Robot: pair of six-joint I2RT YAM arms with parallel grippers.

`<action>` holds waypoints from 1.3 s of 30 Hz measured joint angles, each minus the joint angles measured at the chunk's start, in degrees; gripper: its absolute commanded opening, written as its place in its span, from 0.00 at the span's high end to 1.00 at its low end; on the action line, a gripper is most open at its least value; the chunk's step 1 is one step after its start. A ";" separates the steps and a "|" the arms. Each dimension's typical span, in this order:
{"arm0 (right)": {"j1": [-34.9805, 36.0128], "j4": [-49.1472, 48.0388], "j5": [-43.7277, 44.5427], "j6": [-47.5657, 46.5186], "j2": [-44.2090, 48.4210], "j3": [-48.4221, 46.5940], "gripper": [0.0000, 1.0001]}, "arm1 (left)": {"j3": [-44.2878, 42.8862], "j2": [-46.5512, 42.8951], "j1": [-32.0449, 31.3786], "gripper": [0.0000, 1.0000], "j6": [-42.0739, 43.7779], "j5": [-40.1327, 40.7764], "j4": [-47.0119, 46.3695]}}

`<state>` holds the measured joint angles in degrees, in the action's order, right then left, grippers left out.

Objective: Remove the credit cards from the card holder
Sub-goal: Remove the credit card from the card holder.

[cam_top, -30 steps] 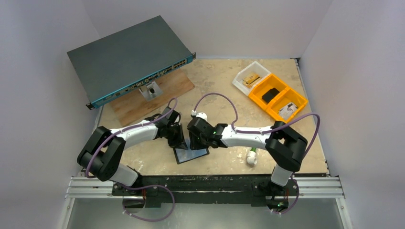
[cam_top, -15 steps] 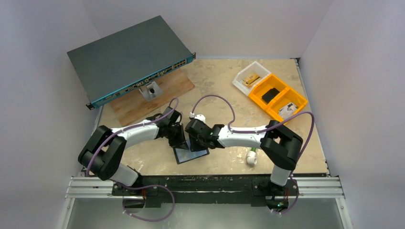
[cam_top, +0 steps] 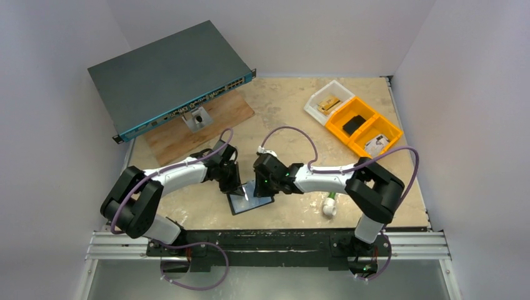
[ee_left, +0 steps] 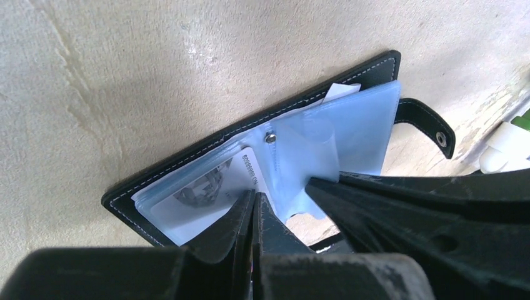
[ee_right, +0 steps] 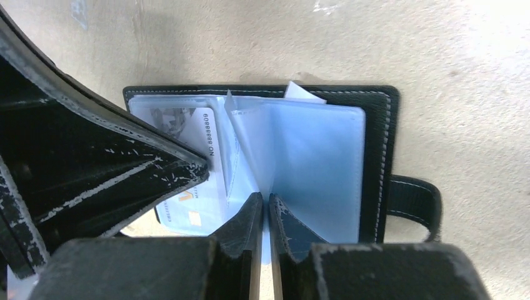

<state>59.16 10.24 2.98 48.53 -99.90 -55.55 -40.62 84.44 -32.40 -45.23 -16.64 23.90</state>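
Lying open near the lower middle of the overhead frame, the black card holder (ee_right: 380,162) shows white stitching, pale blue plastic sleeves (ee_right: 315,169) and a snap strap (ee_right: 412,206) on its right side. I see one credit card (ee_right: 181,119) with printed digits tucked in the left page. My left gripper (ee_left: 253,203), fingers pressed together, bears on that page. My right gripper (ee_right: 262,203) pinches an upright sleeve leaf (ee_right: 247,144). The beige table (cam_top: 294,106) lies beneath.

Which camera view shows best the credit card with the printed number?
The right wrist view: the credit card shows its number and most of its face, though the left gripper covers part. The left wrist view shows less of it; the top external view shows only the card holder.
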 measured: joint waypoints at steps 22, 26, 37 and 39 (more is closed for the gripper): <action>-10.10 -30.67 -25.51 6.84 4.26 16.61 0.95 | -1.77 2.29 -0.76 1.00 0.00 -0.24 -0.44; -10.12 -30.88 -25.62 7.39 4.13 16.70 0.86 | -1.77 2.27 -0.79 1.00 0.00 -0.42 -0.50; -10.10 -22.01 -19.85 5.77 8.76 15.52 0.67 | -2.64 2.27 -1.88 1.00 -0.04 -1.38 -0.68; -10.10 -19.98 -18.23 5.29 10.38 14.58 0.67 | -3.39 2.27 -2.08 1.00 -0.04 -1.60 -0.70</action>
<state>49.06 -9.74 -15.25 53.82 -89.52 -40.97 -44.01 86.72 -34.48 -45.28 -18.24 23.20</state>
